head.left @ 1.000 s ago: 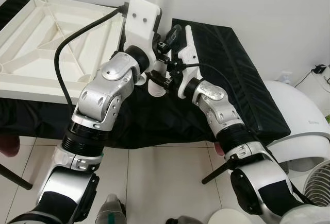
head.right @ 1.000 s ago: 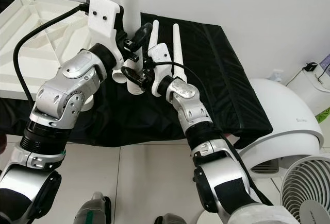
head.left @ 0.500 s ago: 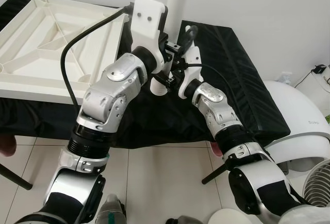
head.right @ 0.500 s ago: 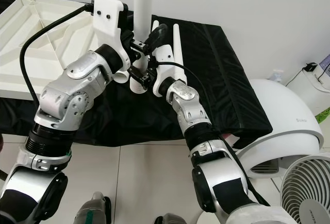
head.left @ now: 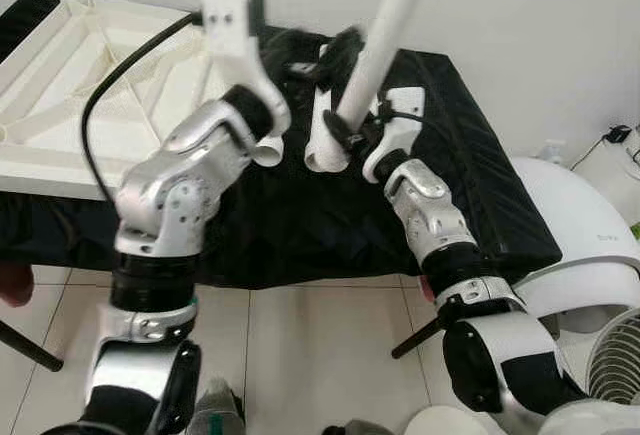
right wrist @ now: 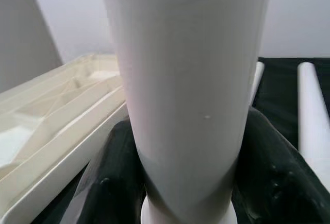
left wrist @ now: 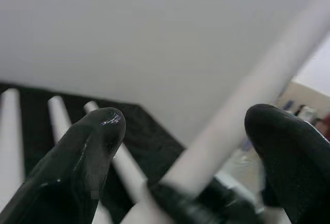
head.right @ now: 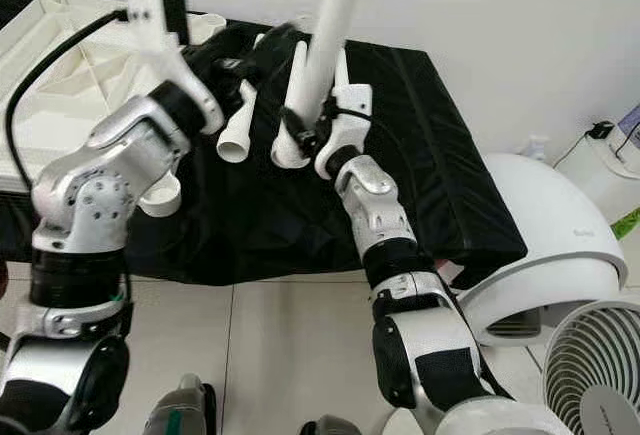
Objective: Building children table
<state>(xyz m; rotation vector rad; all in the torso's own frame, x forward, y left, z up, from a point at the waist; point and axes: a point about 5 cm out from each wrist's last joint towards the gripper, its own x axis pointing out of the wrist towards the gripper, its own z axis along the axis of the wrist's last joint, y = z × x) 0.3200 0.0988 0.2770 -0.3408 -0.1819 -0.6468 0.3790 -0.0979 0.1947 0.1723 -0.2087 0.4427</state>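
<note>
My right gripper point(head.left: 345, 133) is shut on the thick lower end of a white table leg point(head.left: 385, 25), which leans up toward the wall; in the right wrist view the leg point(right wrist: 185, 80) sits between the black fingers point(right wrist: 116, 183). My left gripper point(left wrist: 185, 126) is open, raised just left of that leg and blurred, holding nothing. The upturned white table top point(head.left: 60, 85) lies at the back left. Other white legs point(head.right: 238, 125) lie on the black cloth point(head.left: 470, 155).
A white domed appliance point(head.left: 580, 235) and a fan point(head.left: 615, 365) stand on the floor at the right. A grey and green device point(head.left: 215, 410) is on the tiles by my feet. The white wall is close behind the table.
The leg, upright half a second ago, now leans to the right in my right gripper. My left arm has moved only a little and is just beside the leg.
</note>
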